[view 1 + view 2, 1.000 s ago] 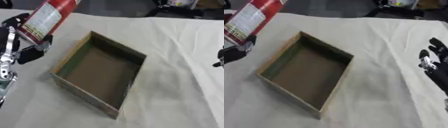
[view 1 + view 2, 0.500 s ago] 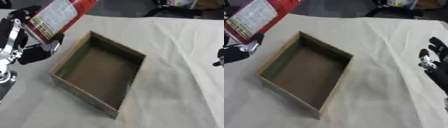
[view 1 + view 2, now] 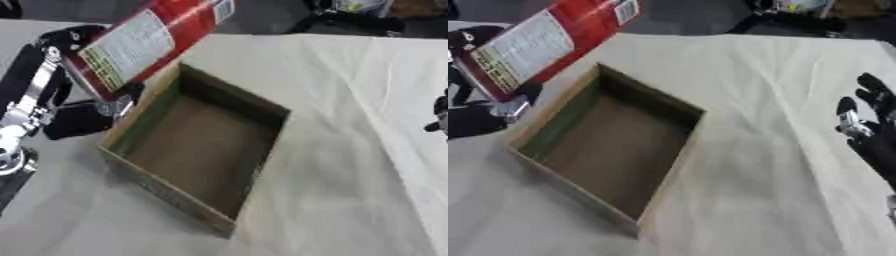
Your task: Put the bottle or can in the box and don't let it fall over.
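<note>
A tall red can (image 3: pixel 149 42) with a white label is held in the air, tilted with its top toward the upper right, above the left rim of the box. My left hand (image 3: pixel 83 107) is shut on the can's lower end. The open cardboard box (image 3: pixel 197 145) lies on the table with nothing inside it; its inner left wall looks green. My right hand (image 3: pixel 866 127) rests open at the right edge, fingers up, well away from the box.
A cream cloth (image 3: pixel 350 100) covers the table, with wrinkles to the right of the box. Dark clutter (image 3: pixel 350 12) lies beyond the table's far edge.
My left hand has carried the can to the right, toward the box, and tilted it further over. The right hand has stayed where it was.
</note>
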`<action>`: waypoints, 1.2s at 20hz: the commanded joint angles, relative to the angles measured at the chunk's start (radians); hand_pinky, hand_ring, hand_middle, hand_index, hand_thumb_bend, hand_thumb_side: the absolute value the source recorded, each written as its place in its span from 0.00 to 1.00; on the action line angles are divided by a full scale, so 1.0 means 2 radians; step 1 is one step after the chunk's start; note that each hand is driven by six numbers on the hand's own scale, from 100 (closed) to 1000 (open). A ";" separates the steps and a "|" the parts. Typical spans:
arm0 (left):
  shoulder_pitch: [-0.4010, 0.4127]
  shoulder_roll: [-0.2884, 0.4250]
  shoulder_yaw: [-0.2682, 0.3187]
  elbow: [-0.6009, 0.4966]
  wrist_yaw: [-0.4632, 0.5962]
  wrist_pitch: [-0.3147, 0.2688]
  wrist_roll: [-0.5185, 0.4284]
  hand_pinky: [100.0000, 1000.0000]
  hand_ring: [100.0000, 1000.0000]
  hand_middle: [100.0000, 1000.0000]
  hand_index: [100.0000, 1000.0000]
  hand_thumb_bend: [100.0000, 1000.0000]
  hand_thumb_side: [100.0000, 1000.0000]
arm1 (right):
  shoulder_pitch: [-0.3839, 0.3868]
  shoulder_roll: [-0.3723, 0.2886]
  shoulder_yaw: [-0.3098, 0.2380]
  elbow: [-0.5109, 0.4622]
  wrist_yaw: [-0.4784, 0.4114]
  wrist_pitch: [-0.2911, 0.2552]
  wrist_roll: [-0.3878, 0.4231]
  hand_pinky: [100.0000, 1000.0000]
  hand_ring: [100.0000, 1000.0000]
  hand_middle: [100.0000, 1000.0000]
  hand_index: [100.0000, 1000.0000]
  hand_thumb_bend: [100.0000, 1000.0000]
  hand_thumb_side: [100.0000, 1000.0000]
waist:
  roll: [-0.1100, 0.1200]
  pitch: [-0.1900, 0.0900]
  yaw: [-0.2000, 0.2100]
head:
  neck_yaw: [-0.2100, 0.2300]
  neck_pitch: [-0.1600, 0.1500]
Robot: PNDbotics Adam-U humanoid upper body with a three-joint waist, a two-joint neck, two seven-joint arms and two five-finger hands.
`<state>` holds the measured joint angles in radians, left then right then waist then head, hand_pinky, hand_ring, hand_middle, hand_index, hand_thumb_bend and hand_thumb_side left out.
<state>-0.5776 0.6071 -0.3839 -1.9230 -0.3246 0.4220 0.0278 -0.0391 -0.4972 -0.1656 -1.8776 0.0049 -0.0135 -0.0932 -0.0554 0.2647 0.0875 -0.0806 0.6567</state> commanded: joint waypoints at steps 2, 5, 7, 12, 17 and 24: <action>-0.007 0.014 -0.007 -0.006 0.003 0.006 -0.021 0.00 0.43 0.56 0.36 0.00 0.00 | -0.003 -0.013 -0.005 -0.011 0.000 0.000 -0.001 0.52 1.00 0.98 1.00 0.00 0.59 | 0.009 -0.017 -0.001 | 0.000 -0.004; -0.007 0.013 -0.015 -0.001 0.003 0.011 -0.037 0.00 0.44 0.58 0.38 0.00 0.00 | -0.003 -0.012 -0.005 -0.011 -0.001 0.000 -0.001 0.52 1.00 0.98 1.00 0.00 0.59 | 0.009 -0.017 -0.002 | 0.000 -0.004; -0.007 0.011 -0.018 0.002 0.002 0.013 -0.048 0.00 0.46 0.60 0.40 0.00 0.00 | -0.003 -0.012 -0.005 -0.011 -0.001 0.000 -0.001 0.52 1.00 0.98 1.00 0.00 0.59 | 0.009 -0.017 -0.002 | 0.000 -0.004; -0.009 0.009 -0.022 0.004 -0.015 0.013 -0.078 0.11 0.55 0.69 0.51 0.19 0.00 | -0.003 -0.012 -0.005 -0.012 -0.001 0.000 -0.001 0.52 1.00 0.98 1.00 0.00 0.59 | 0.010 -0.018 -0.003 | 0.000 -0.004; -0.009 0.011 -0.017 0.002 -0.064 -0.006 -0.119 0.66 0.88 0.86 0.77 0.41 0.36 | -0.002 -0.012 -0.005 -0.012 -0.001 0.000 -0.002 0.52 1.00 0.98 1.00 0.00 0.59 | 0.011 -0.018 -0.003 | -0.001 -0.005; -0.008 0.010 -0.005 0.006 -0.139 -0.023 -0.148 0.75 0.92 0.89 0.82 0.45 0.70 | -0.001 -0.011 -0.006 -0.013 -0.001 0.000 -0.002 0.52 1.00 0.98 1.00 0.00 0.59 | 0.010 -0.020 -0.003 | -0.001 -0.004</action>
<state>-0.5792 0.6072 -0.4118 -1.9042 -0.5814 0.3801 -0.2610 -0.0379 -0.4972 -0.1658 -1.8834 0.0049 -0.0129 -0.0939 -0.0485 0.2619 0.0823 -0.0810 0.6567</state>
